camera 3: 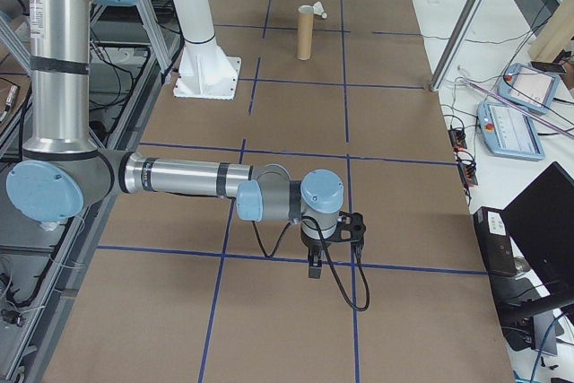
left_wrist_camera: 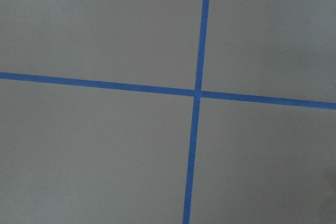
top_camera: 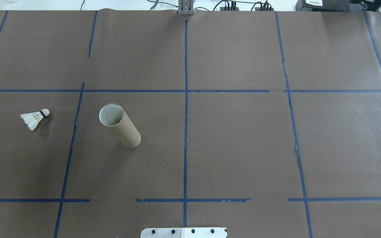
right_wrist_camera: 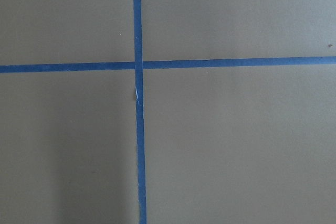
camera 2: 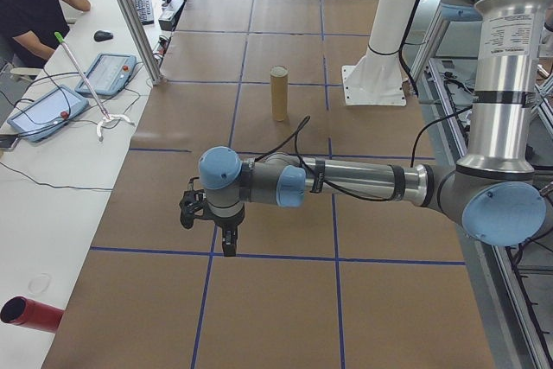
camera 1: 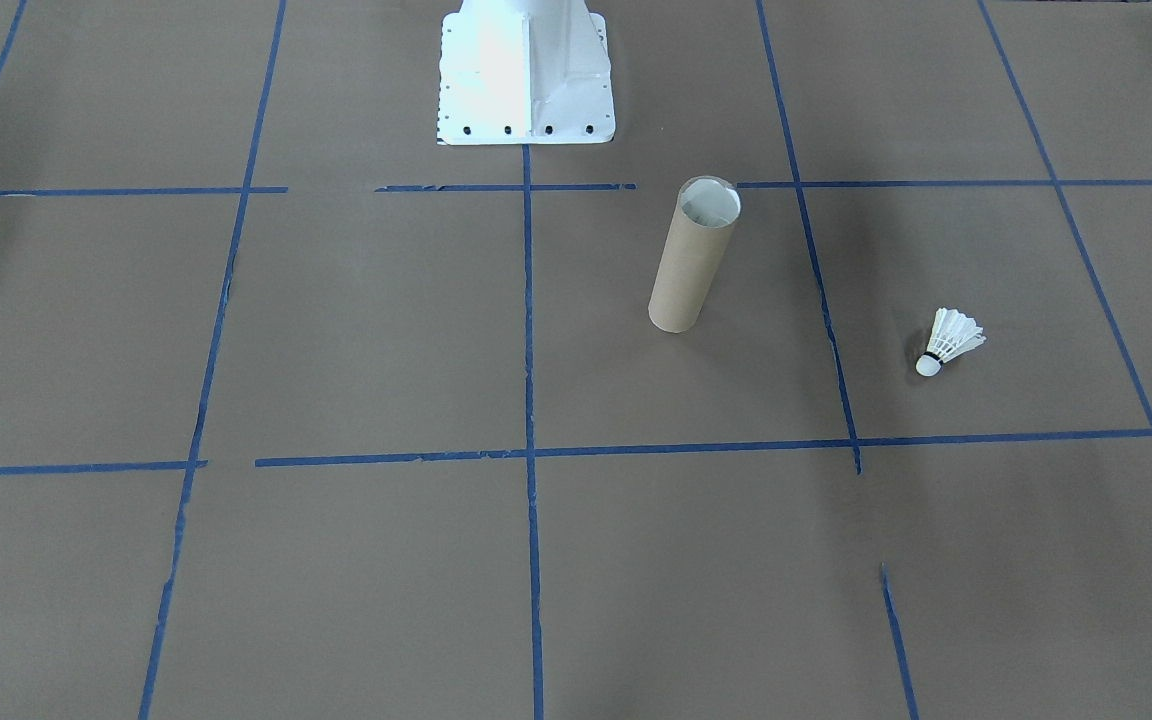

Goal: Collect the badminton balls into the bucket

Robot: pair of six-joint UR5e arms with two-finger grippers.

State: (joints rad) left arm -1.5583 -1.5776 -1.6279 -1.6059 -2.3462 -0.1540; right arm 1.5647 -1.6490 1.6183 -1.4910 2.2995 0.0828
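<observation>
Brown cardboard, the bucket (top_camera: 120,125) stands upright on my counter (top_camera: 236,138), open end up. My shuttlecock (top_camera: 34,118) lies on its side well apart from it, on my left. My left tool (camera 2: 226,244) and right tool (camera 3: 316,268) hang over tape lines; I cannot tell their openings.

Left arm (camera 2: 346,181): stretched level, gripper (camera 2: 228,248) pointing down, state unreadable. Right arm (camera 3: 188,177): likewise level, gripper (camera 3: 315,268) down, state unreadable.
</observation>
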